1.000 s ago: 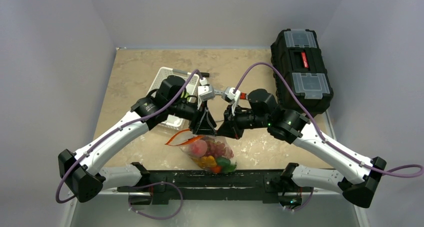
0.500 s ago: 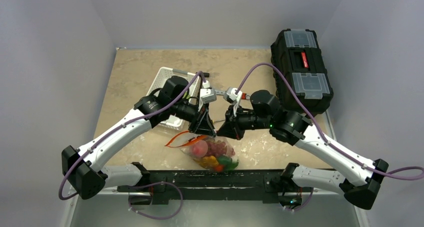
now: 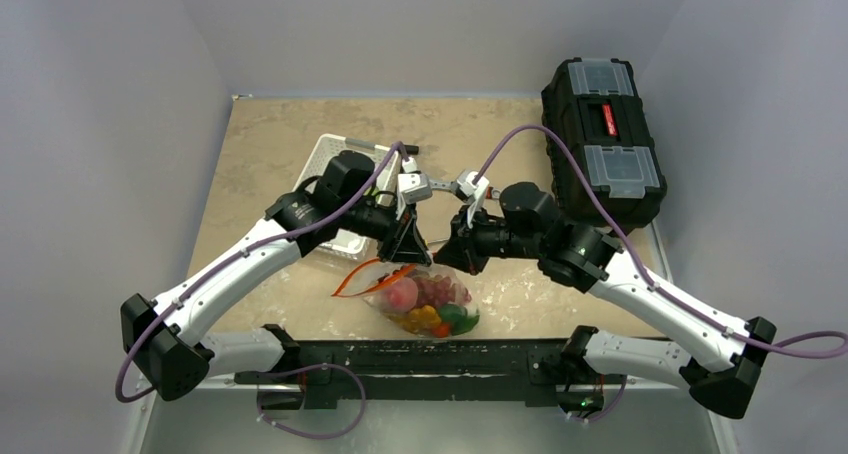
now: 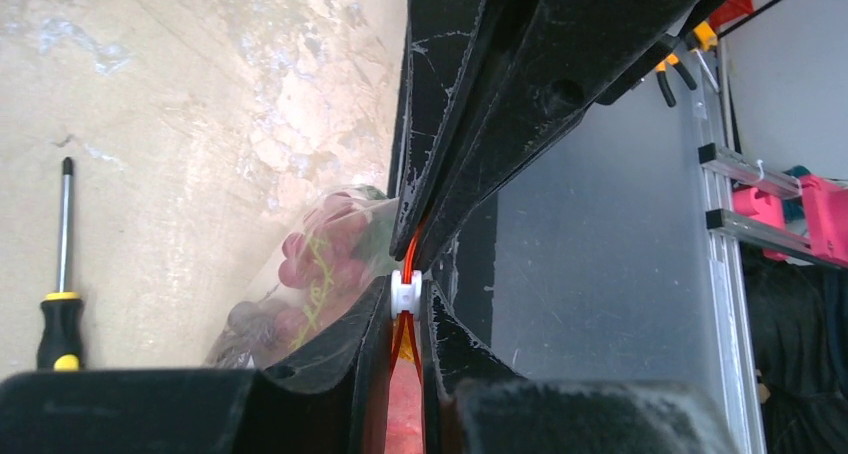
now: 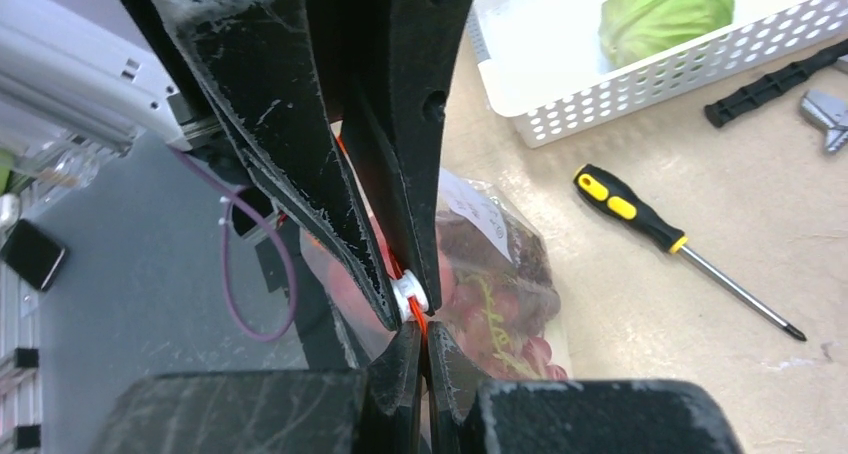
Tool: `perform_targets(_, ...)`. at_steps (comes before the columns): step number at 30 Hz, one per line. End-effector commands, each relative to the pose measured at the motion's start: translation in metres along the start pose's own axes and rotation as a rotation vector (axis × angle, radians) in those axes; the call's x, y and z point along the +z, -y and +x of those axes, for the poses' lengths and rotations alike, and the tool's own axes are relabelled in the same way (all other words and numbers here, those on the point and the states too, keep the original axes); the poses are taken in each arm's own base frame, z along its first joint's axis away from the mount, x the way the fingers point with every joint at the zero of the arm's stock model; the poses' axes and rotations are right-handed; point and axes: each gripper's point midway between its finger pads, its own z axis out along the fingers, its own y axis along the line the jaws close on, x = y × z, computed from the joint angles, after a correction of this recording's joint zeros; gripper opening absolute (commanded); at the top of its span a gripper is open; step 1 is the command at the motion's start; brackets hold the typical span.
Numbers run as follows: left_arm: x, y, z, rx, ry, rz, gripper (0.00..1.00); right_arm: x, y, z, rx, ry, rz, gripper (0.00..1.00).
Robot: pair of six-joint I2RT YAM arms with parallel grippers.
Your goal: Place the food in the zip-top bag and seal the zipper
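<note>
Pinching the zipper [image 4: 404,334] from opposite sides, both arms meet over the near middle of the bench [image 3: 300,124]. The left jaws are closed on the slider of the red-orange strip. The right jaws are clamped on the strip itself, tip to tip with the left pair. This small white slider [image 5: 410,296] sits on the strip between the tips of the left pair.

The zip-top bag [image 3: 425,309] is just below the jaws, its mouth held up. Whether its body rests on the bench cannot be told.

Items done: most of the food is bagged. Dark grapes [image 5: 500,249], a pink peach [image 3: 400,294] and orange bits [image 3: 420,322] show through the clear plastic.

Items outstanding:
- A green cabbage [image 5: 665,4] lies in the white basket [image 5: 600,94], well apart from the bag and not yet bagged.
- Sealing appears incomplete. In the overhead view the strip bows out in a loop to the left of the jaws, which suggests an open mouth there.

Judgement: the task is late in loading and at the start of closure. Sealing now would shut the cabbage out.

Also noted are a yellow-handled screwdriver [image 5: 640,219] beside the bag and a black toolbox [image 3: 603,139] at the far right.
</note>
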Motion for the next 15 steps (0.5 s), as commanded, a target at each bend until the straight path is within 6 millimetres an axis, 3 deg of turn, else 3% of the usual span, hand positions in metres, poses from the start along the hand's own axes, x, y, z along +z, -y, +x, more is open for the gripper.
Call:
perform_targets(1,-0.007,0.014,-0.02,0.063,0.069,0.018,0.05,0.001,0.026,-0.022,0.025,0.123,0.163,0.0)
perform_targets(9,-0.008,0.008,-0.021,0.064,0.076,-0.025,0.05,-0.006,0.06,-0.022,0.149,0.213,0.368,0.0)
perform_targets(15,-0.006,-0.004,-0.017,0.04,0.052,-0.075,0.05,-0.029,0.088,-0.022,0.21,0.303,0.548,0.0)
